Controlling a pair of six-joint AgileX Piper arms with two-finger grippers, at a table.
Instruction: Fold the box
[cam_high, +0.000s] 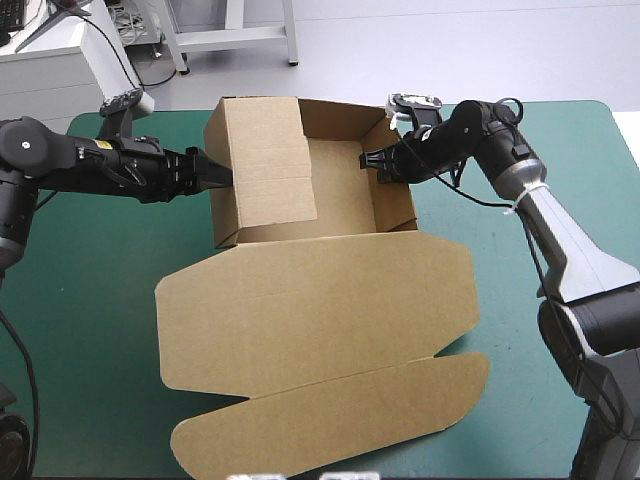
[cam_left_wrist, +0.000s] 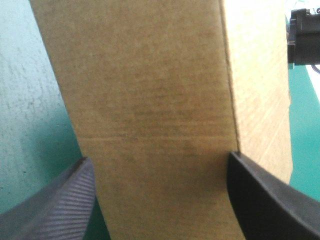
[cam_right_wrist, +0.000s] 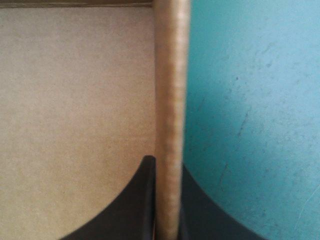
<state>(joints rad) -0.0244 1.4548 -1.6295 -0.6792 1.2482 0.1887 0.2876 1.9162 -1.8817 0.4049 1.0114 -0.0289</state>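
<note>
Closest to the camera lies the lid (cam_high: 320, 400) of the box (cam_high: 345, 205), flat on the teal-green desk (cam_high: 90, 300), its flaps spread toward the desk's near edge. Beyond the lid, the tray part of the box stands with its walls raised, nearer the desk's far edge. A broad brown panel lies over the tray's left part.

My left tool (cam_high: 215, 178) comes in from the left, up against the outside of the tray's left wall. Its black fingers (cam_left_wrist: 60, 200) stand wide apart, gripping nothing. A plain face of brown board fills the space between them, and I cannot tell whether either finger touches it.

My right tool (cam_high: 375, 160) reaches in from the right, to the tray's right wall. Its black fingers (cam_right_wrist: 135, 200) are almost together and pinch the wall's edge between them. One finger is on the tray's inner side, the other on the outer side above the teal-green cover.
</note>
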